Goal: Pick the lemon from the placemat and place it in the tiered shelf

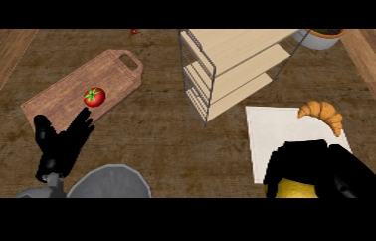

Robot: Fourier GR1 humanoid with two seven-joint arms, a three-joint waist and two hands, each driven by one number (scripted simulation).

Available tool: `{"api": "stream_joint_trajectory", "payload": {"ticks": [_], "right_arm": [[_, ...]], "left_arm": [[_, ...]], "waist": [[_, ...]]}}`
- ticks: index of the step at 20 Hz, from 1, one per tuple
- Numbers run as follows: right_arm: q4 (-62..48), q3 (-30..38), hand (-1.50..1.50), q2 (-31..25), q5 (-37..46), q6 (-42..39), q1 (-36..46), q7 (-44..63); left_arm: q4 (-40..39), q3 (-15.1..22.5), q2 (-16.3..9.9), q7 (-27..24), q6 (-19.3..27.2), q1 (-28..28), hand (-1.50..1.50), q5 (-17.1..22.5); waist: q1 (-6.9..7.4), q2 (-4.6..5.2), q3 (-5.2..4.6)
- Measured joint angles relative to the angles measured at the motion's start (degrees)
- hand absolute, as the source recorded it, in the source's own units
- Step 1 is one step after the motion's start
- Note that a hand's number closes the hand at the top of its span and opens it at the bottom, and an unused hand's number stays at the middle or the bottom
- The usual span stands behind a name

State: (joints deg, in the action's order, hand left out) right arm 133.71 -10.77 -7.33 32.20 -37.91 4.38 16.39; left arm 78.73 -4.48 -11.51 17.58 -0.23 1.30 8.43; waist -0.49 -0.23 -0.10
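The yellow lemon (pixel 297 189) shows at the lower right, mostly covered by my right hand (pixel 316 163), whose fingers curl over and around it above the white placemat (pixel 283 128). The wooden tiered shelf (pixel 235 65) with a wire frame stands at the top centre, up and left of that hand. My left hand (pixel 62 143) rests open at the lower left, fingers up, just below the cutting board.
A croissant (pixel 325 114) lies on the placemat's upper right corner. A tomato (pixel 94 96) sits on a wooden cutting board (pixel 88 88) at the left. A grey round object (pixel 110 182) is at the bottom left. A potted plant (pixel 321 37) stands at the top right.
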Motion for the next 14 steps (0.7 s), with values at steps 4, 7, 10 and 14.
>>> {"api": "stream_joint_trajectory", "payload": {"ticks": [4, 7, 10, 14], "right_arm": [[-0.24, 6.33, 1.5, 2.69, -4.98, -3.5, 10.4, 9.53], [-0.92, 11.62, 1.5, 3.42, -11.09, -5.22, 19.2, 17.64], [-4.6, 16.6, 1.5, 2.66, -16.49, -4.74, 28.99, 24.28], [-12.94, 22.36, 1.5, -0.86, -21.27, -3.13, 41.12, 29.09]], "left_arm": [[-0.64, 0.01, 0.12, -0.98, -0.45, -0.27, 0.0, -0.14], [-0.48, 0.02, 0.19, -0.21, -0.24, 0.43, 0.0, -0.2], [-0.85, 0.54, 1.05, -0.37, 0.48, 0.84, 0.0, -0.87], [-1.63, 0.3, 1.12, -1.23, 0.32, 1.2, 0.0, -1.08]], "waist": [[0.37, 0.05, -0.04], [0.43, 0.0, -0.05], [0.51, -0.02, -0.03], [0.65, 0.02, 0.02]]}}
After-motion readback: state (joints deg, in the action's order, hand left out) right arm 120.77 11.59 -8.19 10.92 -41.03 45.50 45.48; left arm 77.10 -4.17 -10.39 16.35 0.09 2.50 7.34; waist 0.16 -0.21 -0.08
